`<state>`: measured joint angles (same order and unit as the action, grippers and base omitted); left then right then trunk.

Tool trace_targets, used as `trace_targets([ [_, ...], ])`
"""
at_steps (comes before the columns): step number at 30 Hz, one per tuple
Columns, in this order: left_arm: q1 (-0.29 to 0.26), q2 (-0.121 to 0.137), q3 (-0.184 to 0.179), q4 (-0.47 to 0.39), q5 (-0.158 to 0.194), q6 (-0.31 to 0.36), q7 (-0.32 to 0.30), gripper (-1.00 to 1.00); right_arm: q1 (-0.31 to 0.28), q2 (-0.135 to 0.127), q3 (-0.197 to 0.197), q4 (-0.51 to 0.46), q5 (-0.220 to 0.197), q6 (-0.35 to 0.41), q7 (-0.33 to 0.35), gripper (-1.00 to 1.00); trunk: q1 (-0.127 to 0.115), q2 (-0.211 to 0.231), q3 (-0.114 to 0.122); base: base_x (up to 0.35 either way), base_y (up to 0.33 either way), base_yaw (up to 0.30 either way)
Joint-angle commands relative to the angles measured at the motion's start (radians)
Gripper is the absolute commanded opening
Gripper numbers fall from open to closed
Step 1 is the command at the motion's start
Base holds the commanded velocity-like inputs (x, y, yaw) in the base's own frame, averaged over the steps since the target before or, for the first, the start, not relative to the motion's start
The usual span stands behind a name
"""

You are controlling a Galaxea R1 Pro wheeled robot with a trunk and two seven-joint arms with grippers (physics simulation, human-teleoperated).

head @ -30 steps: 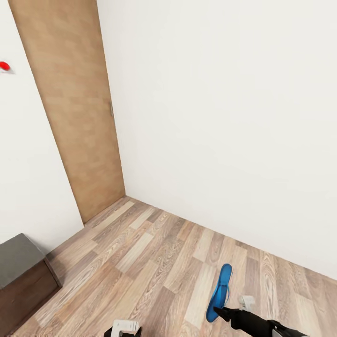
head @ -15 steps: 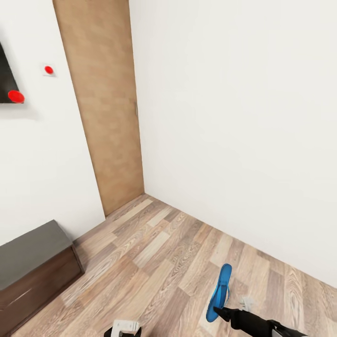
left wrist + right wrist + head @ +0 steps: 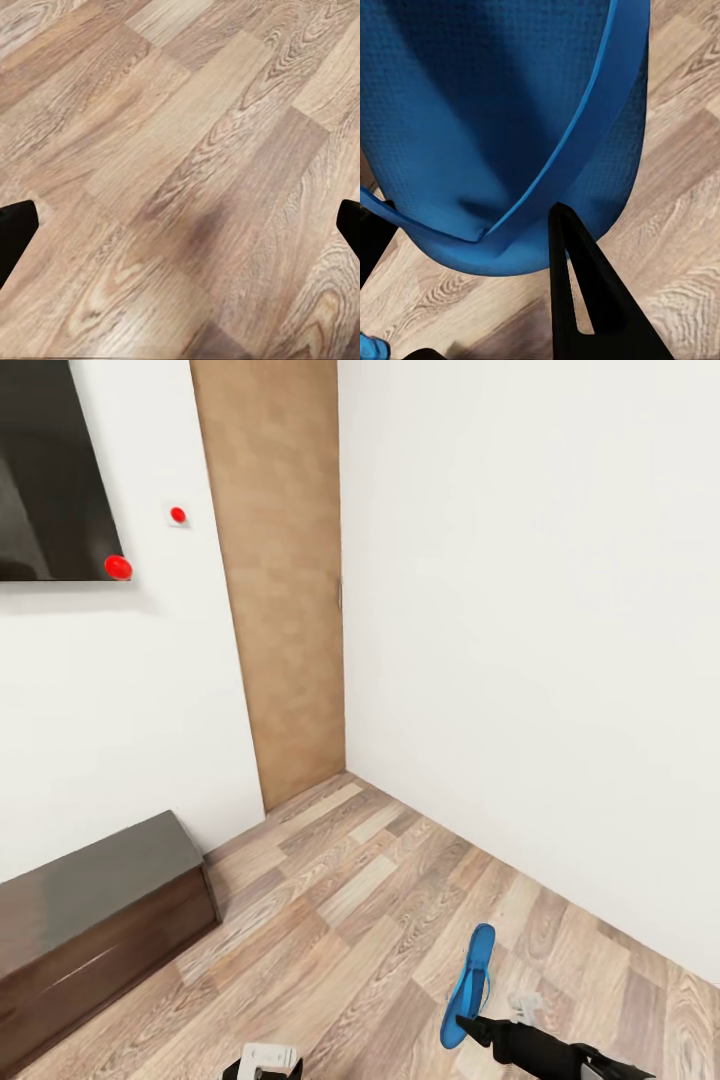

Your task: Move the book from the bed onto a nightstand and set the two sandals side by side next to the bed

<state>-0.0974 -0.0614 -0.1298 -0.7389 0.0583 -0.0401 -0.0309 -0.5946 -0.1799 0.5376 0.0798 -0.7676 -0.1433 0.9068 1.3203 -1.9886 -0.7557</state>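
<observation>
From the head camera, the right gripper (image 3: 468,1028) pinches the near end of a blue sandal (image 3: 470,984), which hangs above the wood floor (image 3: 330,920) with its long axis pointing away toward the white wall (image 3: 540,610), right of the tan door (image 3: 285,580) and the dark cabinet (image 3: 95,920); the arm is cut off at the picture's edge. The left wrist camera shows the left gripper (image 3: 180,225) spread wide over bare planks, only its dark fingertips (image 3: 15,232) showing. The right wrist camera has the sandal's (image 3: 502,127) sole and strap up close, a black finger (image 3: 577,285) pressed against its rounded end, the rest cut off.
</observation>
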Motion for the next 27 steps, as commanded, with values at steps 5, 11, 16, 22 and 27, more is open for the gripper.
trace_targets([
  [5, -0.001, 0.0, -0.001, 0.001, 0.006, -0.003, -0.003, 1.0, -0.002, 0.0, 0.007, 0.003, -0.007, -0.007, 0.004, -1.0, 0.0, 0.0, -0.001, 0.0, 0.0, 0.273],
  [11, -0.001, 0.0, -0.001, 0.001, 0.006, -0.003, -0.003, 1.0, -0.001, 0.0, 0.007, 0.003, -0.007, -0.007, 0.004, -1.0, 0.0, 0.0, -0.001, 0.0, 0.0, 0.278],
  [16, -0.001, 0.0, -0.001, 0.001, 0.006, -0.003, -0.003, 1.0, -0.001, 0.0, 0.007, 0.003, -0.007, -0.007, 0.004, -1.0, 0.0, 0.0, -0.001, 0.0, 0.0, 0.281],
  [22, -0.001, 0.0, -0.001, 0.001, 0.006, -0.003, -0.003, 1.0, -0.001, 0.0, 0.007, 0.003, -0.007, -0.007, 0.004, -1.0, 0.0, 0.0, -0.001, 0.0, 0.0, 0.281],
  [27, -0.001, 0.0, -0.001, 0.001, 0.006, -0.003, -0.003, 1.0, -0.002, 0.0, 0.007, 0.003, -0.007, -0.007, 0.004, -1.0, 0.0, 0.0, -0.001, 0.0, 0.0, 0.282],
])
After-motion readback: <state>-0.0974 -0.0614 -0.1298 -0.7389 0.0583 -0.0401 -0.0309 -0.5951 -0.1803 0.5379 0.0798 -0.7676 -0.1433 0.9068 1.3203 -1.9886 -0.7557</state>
